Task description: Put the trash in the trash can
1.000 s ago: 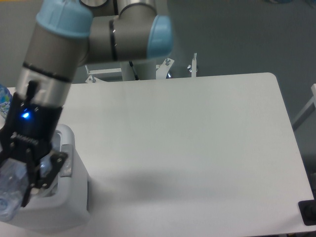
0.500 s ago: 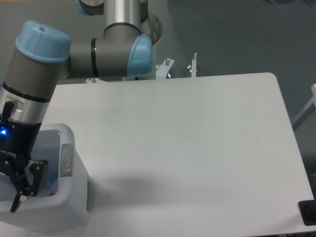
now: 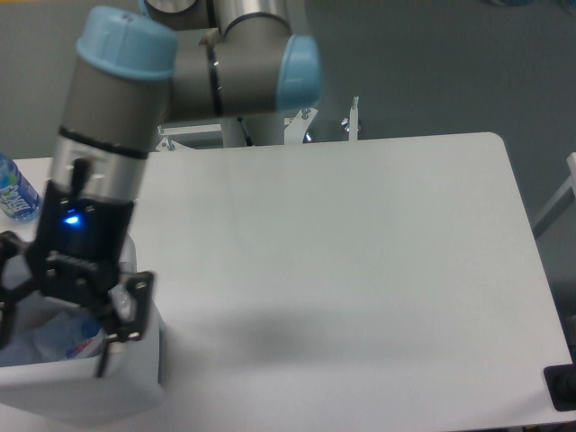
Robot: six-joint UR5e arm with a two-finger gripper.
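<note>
My gripper point(image 3: 56, 326) hangs over the trash can point(image 3: 135, 378) at the table's near left corner. My jaws stand spread wide: one black finger point(image 3: 124, 310) is over the can's right rim, the other sits near the left frame edge, and nothing is held between them. A blue indicator light glows on my black wrist housing. Above it my arm runs in matte grey cylinders with glossy light-blue caps at the joints.

The trash can is white plastic, with rounded corners and a thick, smooth rim; only its right and near walls show. Inside it lies the plastic bottle point(image 3: 56, 335), clear with a bluish cast, crinkled and dented, directly below my open jaws. A small red-and-blue patch shows on it near the right wall. I cannot make out the paper wad; the rest of the can's interior is hidden by my gripper or cut off by the frame.

The table point(image 3: 360, 252) is a flat, matte white slab with rounded corners. A blue-labelled bottle point(image 3: 13, 191) stands at the far left edge, apart from the can.
</note>
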